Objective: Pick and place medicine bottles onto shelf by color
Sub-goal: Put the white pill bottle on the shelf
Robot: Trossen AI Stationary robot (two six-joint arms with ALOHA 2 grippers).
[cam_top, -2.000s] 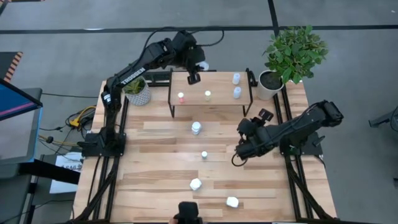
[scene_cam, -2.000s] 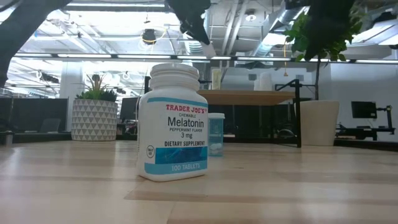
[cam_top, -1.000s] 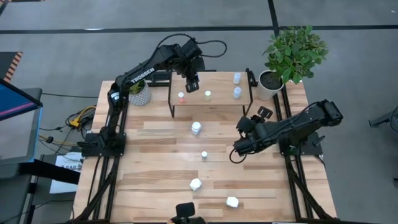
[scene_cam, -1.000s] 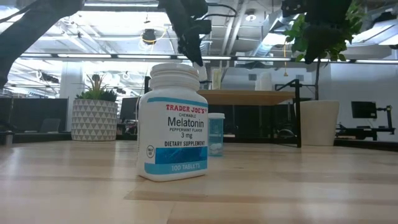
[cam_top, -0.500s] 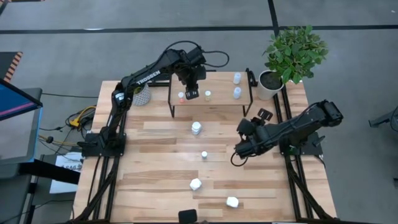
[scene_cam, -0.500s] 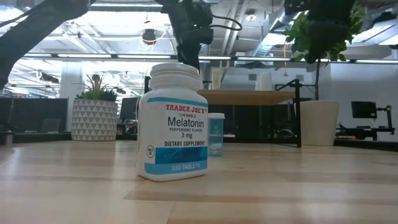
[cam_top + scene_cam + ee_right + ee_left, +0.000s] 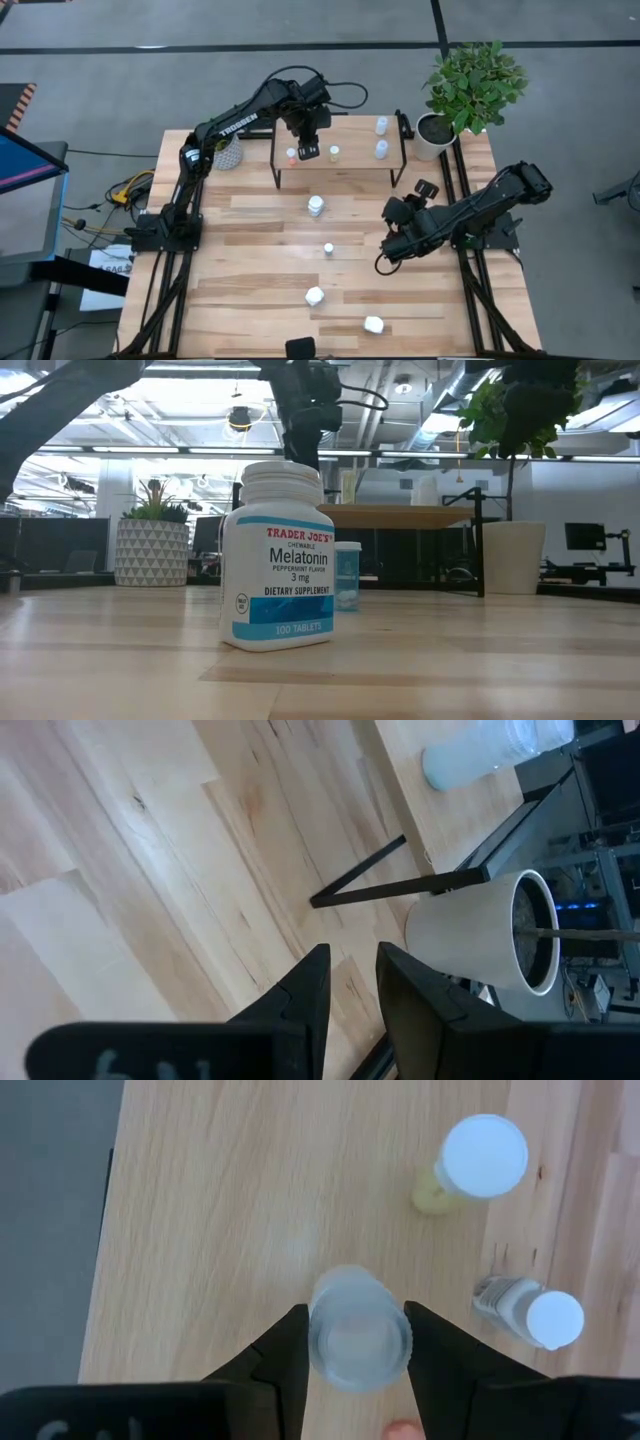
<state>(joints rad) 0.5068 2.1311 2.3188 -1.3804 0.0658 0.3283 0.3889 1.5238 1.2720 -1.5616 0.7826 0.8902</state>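
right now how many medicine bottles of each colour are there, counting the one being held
large white bottles: 3
small pale-blue bottles: 4, one of them in the left gripper
orange-red bottle: 1
yellow bottle: 1
total: 9

We see two dark, near-black jointed arms mounted on black metal frames at the table's sides. The left arm [image 7: 232, 118] carries white lettering along one link and a black cable looping off its wrist; the right arm [image 7: 470, 210] is equally dark, with matte black angular fingers [image 7: 300, 990].
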